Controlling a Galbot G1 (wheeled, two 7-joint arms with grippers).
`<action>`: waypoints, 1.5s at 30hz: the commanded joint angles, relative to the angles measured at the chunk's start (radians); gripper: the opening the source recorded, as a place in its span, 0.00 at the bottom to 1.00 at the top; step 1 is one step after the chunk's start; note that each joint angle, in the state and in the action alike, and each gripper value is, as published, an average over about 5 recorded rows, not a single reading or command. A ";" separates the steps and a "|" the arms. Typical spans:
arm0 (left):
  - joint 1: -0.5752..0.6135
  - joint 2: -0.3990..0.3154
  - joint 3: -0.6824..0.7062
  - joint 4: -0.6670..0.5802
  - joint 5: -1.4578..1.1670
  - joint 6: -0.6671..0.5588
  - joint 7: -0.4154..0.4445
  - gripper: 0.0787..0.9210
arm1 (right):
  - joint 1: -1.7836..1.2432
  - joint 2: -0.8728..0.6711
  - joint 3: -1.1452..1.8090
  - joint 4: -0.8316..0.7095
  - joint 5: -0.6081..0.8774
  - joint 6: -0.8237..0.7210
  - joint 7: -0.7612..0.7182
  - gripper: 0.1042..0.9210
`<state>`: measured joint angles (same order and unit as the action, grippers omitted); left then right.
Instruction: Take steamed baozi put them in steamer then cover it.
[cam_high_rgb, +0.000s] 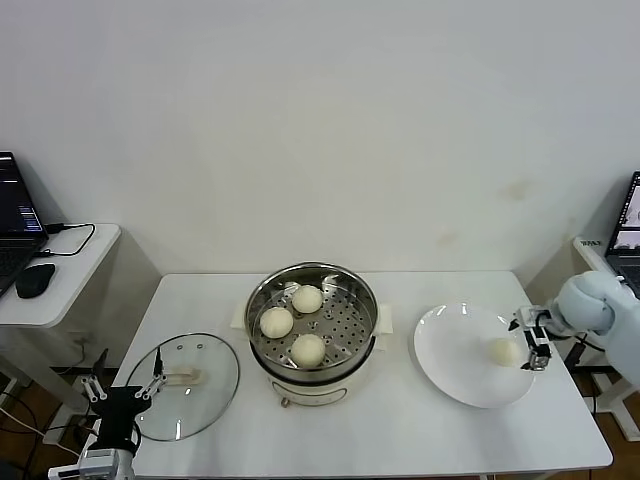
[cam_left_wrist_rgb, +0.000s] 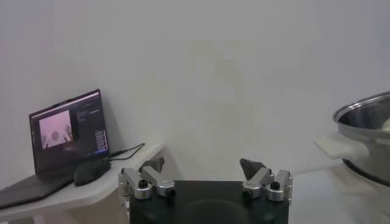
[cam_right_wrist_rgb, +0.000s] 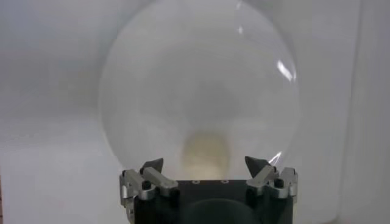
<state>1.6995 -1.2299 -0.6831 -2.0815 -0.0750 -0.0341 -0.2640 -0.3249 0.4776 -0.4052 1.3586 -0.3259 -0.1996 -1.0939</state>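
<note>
Head view shows three buns (cam_high_rgb: 307, 322) already sitting on the perforated tray of the steamer (cam_high_rgb: 262, 300) in the middle of the desk (cam_high_rgb: 400, 420). One bun (cam_high_rgb: 503, 351) is left on the white plate (cam_high_rgb: 450, 360) to the right. Right tool (cam_high_rgb: 535, 338) is just beside that last bun, released and spread wide, grasping nothing yet. Left tool (cam_high_rgb: 122, 392) waits spread and empty at the near left edge of the desk, by the glass lid (cam_high_rgb: 200, 390), which lies flat beside the steamer. Judging by this, one bun and the covering remain.
</note>
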 joint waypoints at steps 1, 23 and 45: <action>-0.001 0.003 -0.001 0.004 0.001 0.000 0.001 0.88 | -0.102 0.078 0.095 -0.126 -0.070 0.005 0.035 0.88; -0.005 0.000 0.000 0.015 0.002 0.000 0.001 0.88 | -0.054 0.148 0.075 -0.172 -0.087 -0.005 0.041 0.76; -0.014 0.002 0.006 0.014 0.004 0.000 0.000 0.88 | 0.215 -0.003 -0.133 0.016 0.108 -0.073 0.012 0.56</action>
<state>1.6883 -1.2280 -0.6780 -2.0667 -0.0704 -0.0347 -0.2637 -0.3032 0.5616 -0.3898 1.2549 -0.3533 -0.2205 -1.0763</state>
